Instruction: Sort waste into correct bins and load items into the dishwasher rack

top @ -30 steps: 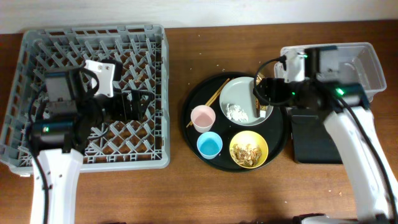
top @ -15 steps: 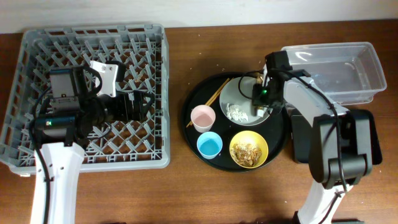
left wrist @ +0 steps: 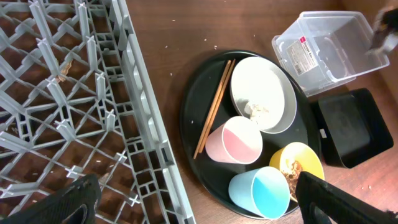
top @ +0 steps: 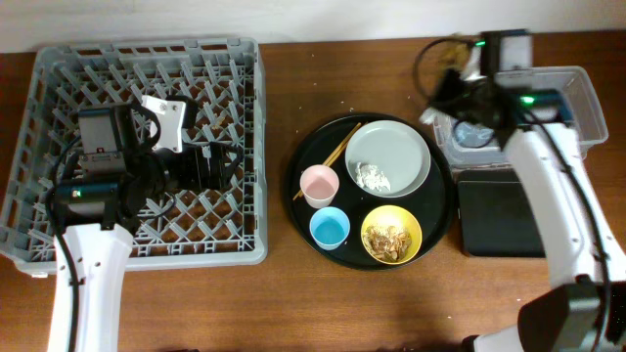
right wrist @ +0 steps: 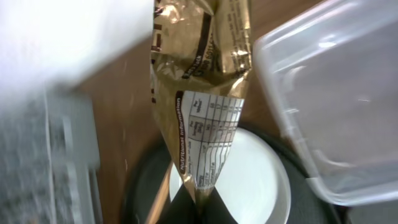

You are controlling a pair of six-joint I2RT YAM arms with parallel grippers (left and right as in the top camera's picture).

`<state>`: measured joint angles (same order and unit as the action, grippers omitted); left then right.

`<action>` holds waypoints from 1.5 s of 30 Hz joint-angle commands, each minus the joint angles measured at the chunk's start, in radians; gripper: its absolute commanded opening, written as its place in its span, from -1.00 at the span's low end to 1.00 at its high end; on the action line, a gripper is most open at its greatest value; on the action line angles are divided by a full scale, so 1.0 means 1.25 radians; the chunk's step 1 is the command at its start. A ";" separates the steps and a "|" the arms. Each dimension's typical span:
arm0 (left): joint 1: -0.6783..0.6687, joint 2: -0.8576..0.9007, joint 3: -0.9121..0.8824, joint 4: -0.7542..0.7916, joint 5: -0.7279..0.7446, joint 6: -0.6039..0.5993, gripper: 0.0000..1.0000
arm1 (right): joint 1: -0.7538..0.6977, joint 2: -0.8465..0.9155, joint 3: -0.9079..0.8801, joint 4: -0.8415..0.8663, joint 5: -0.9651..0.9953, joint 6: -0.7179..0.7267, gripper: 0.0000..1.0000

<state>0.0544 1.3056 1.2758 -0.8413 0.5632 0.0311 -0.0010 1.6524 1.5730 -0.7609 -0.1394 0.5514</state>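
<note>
I note: wrapper (right wrist: 202, 87) gold, brown print, white label panel; pink cup (top: 319, 184), light-blue cup (top: 330, 228), yellow bowl (top: 391, 235), grey lattice rack (top: 147, 47).

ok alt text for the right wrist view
A brown-gold wrapper, pinched at its tip by the right end effector, fills the centre. Behind it are a pale plate on a black tray and, at right, a clear tub.

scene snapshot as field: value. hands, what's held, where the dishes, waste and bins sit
right hand: shut on brown-gold wrapper, which hangs beside clear tub, not yet in it
left hand: open, holding nothing, over dishwasher rack
round black tray: pink cup, light-blue cup, yellow bowl with food scraps, grey plate with white tissue, chopsticks
black tray: beside clear tub, nothing seen in it
rack load: no dishes in it
</note>
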 commanded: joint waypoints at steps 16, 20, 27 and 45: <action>0.002 0.003 0.018 0.001 0.013 0.006 0.99 | -0.064 0.017 0.034 -0.167 -0.167 -0.212 0.07; 0.002 0.003 0.018 0.001 0.013 0.006 0.99 | 0.103 0.048 -0.019 -0.251 -0.084 -0.228 0.08; 0.002 0.003 0.018 0.001 0.013 0.006 0.99 | 0.248 0.139 -0.168 -0.041 0.089 -0.198 0.25; 0.002 0.003 0.018 0.001 0.013 0.006 0.99 | 0.119 0.123 -0.104 0.060 0.034 -0.147 -0.92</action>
<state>0.0544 1.3056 1.2758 -0.8413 0.5659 0.0311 0.2359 1.9369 1.3590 -0.6910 -0.0990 0.3195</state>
